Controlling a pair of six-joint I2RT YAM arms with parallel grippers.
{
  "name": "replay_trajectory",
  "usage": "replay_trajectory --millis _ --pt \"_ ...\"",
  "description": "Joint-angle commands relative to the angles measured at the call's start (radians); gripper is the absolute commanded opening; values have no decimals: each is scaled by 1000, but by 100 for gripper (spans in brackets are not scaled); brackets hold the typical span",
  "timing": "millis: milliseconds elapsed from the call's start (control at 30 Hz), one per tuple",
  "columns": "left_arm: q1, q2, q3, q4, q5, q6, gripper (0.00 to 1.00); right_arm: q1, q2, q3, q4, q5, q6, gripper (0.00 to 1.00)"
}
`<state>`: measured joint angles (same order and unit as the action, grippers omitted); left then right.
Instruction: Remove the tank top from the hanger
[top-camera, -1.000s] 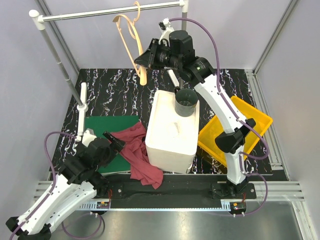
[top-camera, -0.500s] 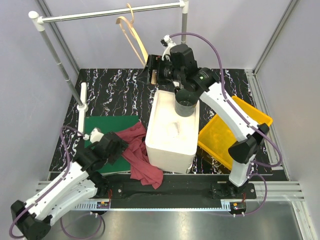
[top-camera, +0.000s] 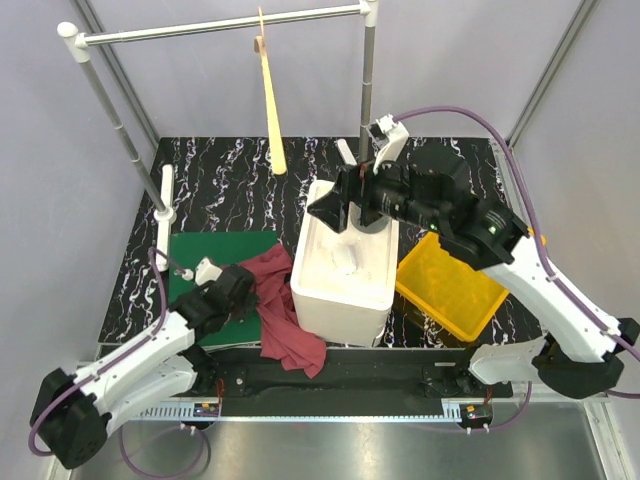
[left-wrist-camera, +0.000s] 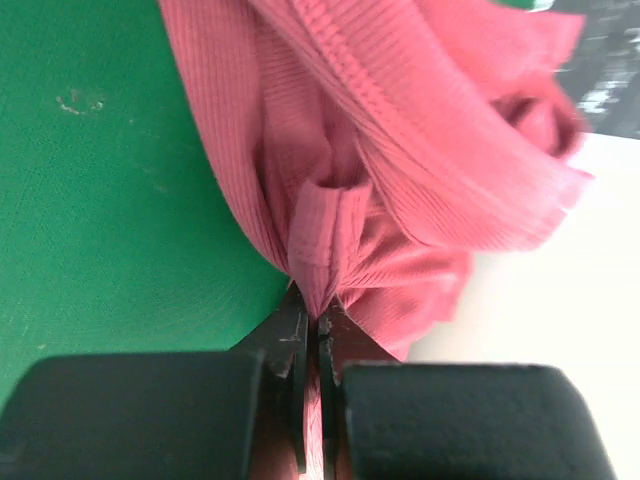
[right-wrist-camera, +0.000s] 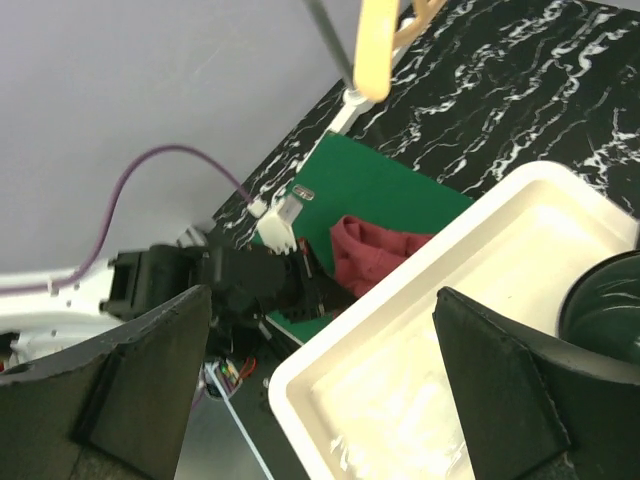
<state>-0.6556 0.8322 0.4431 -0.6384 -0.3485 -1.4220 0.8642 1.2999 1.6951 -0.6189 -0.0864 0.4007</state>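
The maroon tank top (top-camera: 285, 312) lies crumpled on the table, partly on the green mat (top-camera: 205, 250) and against the white tub. It hangs on nothing. My left gripper (top-camera: 250, 290) is at its left edge, shut on a fold of the cloth (left-wrist-camera: 400, 150), which is pinched between the fingertips (left-wrist-camera: 318, 330). The tan wooden hanger (top-camera: 270, 100) hangs bare from the grey rail, edge-on to the camera. My right gripper (top-camera: 335, 205) is wide open above the tub and holds nothing. Its wrist view shows the hanger's tip (right-wrist-camera: 378, 45) and the tank top (right-wrist-camera: 375, 250) beyond the open gripper (right-wrist-camera: 322, 292).
A large white tub (top-camera: 345, 270) stands mid-table with a dark cup (right-wrist-camera: 610, 300) at its far end. A yellow bin (top-camera: 450, 285) sits to its right. The grey rail (top-camera: 200, 25) spans the back on two posts, with a short white post (top-camera: 165, 195) by the mat.
My left gripper has shut on the tank top's edge. My right gripper has let go of the hanger, opened and drawn back over the tub. The hanger has swung back to hang straight.
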Motion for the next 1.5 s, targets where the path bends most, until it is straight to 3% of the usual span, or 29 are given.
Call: replay_trajectory --millis 0,100,233,367,567,767,1000,1133,1167,1233,1267,1300,1333,1367,1433,1467 --pt "8 -197 32 -16 -73 43 0 96 -28 -43 -15 40 -152 100" --pt "8 -335 136 -99 -121 119 0 154 -37 -72 -5 39 -204 100" --pt "8 -427 307 -90 -89 297 0 258 -44 -104 54 25 -279 100" --pt "8 -407 527 -81 2 443 0 341 10 -80 103 4 -352 100" --pt "10 -349 742 -52 165 505 0 407 142 -23 197 -21 -420 100" --pt "8 -326 804 25 389 514 0 424 231 26 332 -15 -444 99" --pt "10 -334 798 172 542 491 0 435 283 60 439 -90 -418 99" --pt "10 -321 830 180 568 497 0 437 266 -3 513 -98 -378 79" --pt "8 -321 838 181 562 500 0 435 262 -17 527 -95 -372 64" --pt "10 -327 844 181 553 506 0 437 254 -37 548 -93 -358 48" --pt "10 -328 847 187 546 509 0 437 254 -35 550 -85 -355 27" --pt "8 -329 849 192 545 511 0 437 256 -31 550 -76 -346 14" --pt "10 -331 849 192 542 515 5 435 254 -20 548 -64 -342 4" --pt "8 -334 849 192 536 521 17 435 249 -17 548 -27 -341 0" --pt "8 -349 845 192 525 549 43 434 236 3 539 16 -349 0" --pt "10 -358 844 194 514 564 49 434 231 15 527 69 -356 0"
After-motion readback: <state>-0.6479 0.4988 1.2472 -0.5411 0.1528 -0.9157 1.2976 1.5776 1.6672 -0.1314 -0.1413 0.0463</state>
